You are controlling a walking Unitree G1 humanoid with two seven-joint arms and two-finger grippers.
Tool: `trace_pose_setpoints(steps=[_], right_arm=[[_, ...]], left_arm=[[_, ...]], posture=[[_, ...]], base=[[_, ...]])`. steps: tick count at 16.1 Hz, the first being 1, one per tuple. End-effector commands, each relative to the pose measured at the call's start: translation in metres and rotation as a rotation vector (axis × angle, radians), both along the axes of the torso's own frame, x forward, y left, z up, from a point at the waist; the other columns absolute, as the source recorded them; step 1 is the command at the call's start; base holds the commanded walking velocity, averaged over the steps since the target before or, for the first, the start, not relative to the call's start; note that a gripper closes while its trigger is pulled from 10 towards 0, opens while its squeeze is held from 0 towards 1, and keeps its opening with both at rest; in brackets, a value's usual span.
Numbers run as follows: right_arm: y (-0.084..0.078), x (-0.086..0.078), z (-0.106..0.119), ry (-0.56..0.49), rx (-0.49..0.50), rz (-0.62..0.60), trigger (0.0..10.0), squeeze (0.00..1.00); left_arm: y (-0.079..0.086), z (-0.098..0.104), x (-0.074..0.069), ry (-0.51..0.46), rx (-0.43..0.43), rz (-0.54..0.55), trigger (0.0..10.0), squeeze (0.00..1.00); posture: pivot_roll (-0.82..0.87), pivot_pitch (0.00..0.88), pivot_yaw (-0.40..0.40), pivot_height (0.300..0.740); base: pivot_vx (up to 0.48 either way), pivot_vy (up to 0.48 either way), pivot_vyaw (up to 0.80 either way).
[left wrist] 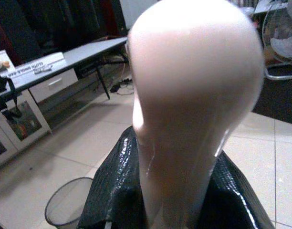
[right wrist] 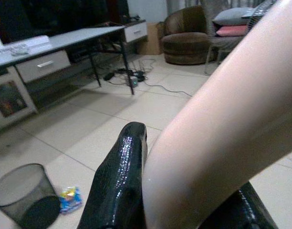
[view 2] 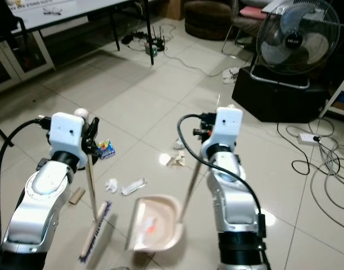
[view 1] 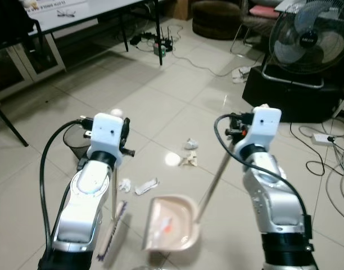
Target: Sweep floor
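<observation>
My left gripper [view 1: 125, 135] is shut on the thin handle of a broom, whose purple-bristled brush [view 1: 112, 235] rests on the tiles by my left arm. The handle's pale knob [left wrist: 193, 71] sticks up between the black fingers. My right gripper [view 1: 234, 130] is shut on the long handle of a pink dustpan [view 1: 171, 222], which sits on the floor between my arms with a small scrap inside. Crumpled paper [view 1: 189, 160] and a white wrapper [view 1: 146, 186] lie just beyond the pan.
A wire waste bin [view 1: 75, 142] stands at the left. A floor fan [view 1: 310, 37] on a black box is at the right, with cables [view 1: 329, 169] and a power strip behind my right arm. A desk [view 1: 76, 17] lines the far wall. A coloured packet [view 2: 106, 148] lies near the bin.
</observation>
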State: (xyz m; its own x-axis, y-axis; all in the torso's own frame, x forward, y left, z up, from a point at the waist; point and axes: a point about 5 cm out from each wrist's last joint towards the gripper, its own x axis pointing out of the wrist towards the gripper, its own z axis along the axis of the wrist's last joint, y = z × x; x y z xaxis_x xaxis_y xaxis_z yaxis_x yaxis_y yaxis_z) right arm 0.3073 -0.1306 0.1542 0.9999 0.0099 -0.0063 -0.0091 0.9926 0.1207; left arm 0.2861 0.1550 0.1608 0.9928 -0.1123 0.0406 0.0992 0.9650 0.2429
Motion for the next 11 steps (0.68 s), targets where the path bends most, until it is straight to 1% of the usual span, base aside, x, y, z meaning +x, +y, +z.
trace_pose_setpoints(steps=[1,2,4,7,11], right_arm=[[-0.008,-0.001,0.012,-0.064,-0.007,-0.049,10.0,0.00],[-0.011,-0.002,0.012,-0.062,-0.001,-0.062,10.0,0.00],[-0.014,-0.002,0.011,-0.056,0.001,-0.066,10.0,0.00],[-0.015,0.000,0.012,-0.057,-0.008,-0.069,10.0,0.00],[-0.012,0.003,0.013,-0.068,-0.011,-0.060,10.0,0.00]], left_arm=[[-0.006,0.012,0.006,-0.055,0.023,-0.032,10.0,0.00],[-0.007,0.013,0.009,-0.054,0.017,-0.025,10.0,0.00],[-0.008,0.014,0.013,-0.059,0.007,-0.021,10.0,0.00],[-0.009,0.017,0.018,-0.069,0.003,-0.019,10.0,0.00],[-0.006,0.016,0.020,-0.070,0.002,-0.005,10.0,0.00]], posture=[[-0.05,0.005,0.064,0.740],[-0.06,0.001,0.070,0.740],[-0.06,0.000,0.069,0.740],[-0.05,0.000,0.061,0.740],[-0.05,0.000,0.053,0.740]], base=[[0.000,0.000,0.00],[0.000,0.000,0.00],[0.000,0.240,-0.59],[0.000,0.354,-0.57],[0.000,0.401,0.00]])
